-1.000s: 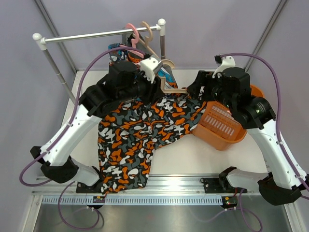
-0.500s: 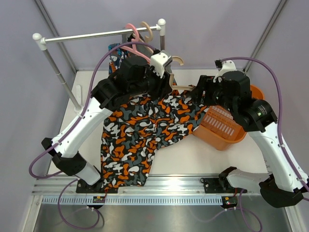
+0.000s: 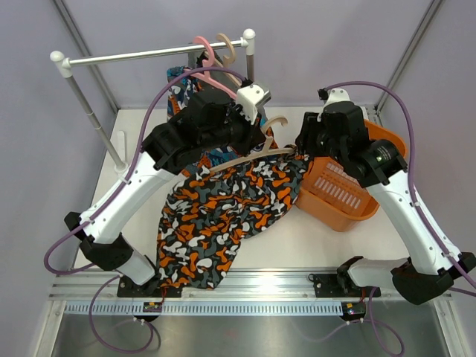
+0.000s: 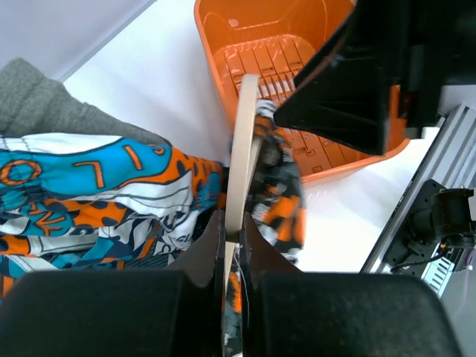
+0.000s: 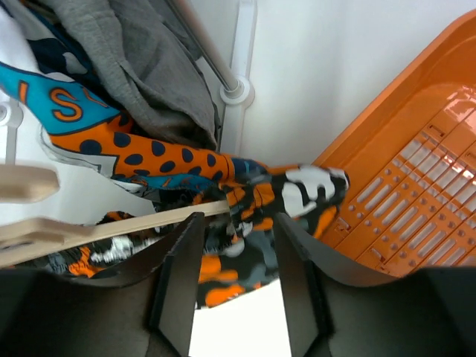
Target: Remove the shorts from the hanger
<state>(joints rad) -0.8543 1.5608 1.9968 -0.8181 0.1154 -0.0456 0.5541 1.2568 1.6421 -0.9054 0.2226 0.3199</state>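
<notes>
Lifting the hanger [image 4: 242, 134] your left gripper [image 4: 231, 223] clamps, you could drag the camouflage shorts [image 3: 223, 208] at centre frame along, since your right gripper [image 5: 238, 223] only straddles them, fingers apart.

Shorts [image 3: 216, 216] on hanger [image 3: 245, 158] at centre, basket [image 3: 342, 195] just right, other shorts [image 3: 177, 88] and rail [image 3: 149, 53] behind

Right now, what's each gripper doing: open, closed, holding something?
Left gripper: closed on the wooden hanger.
Right gripper: around the camouflage shorts; whether it grips cannot be told.
</notes>
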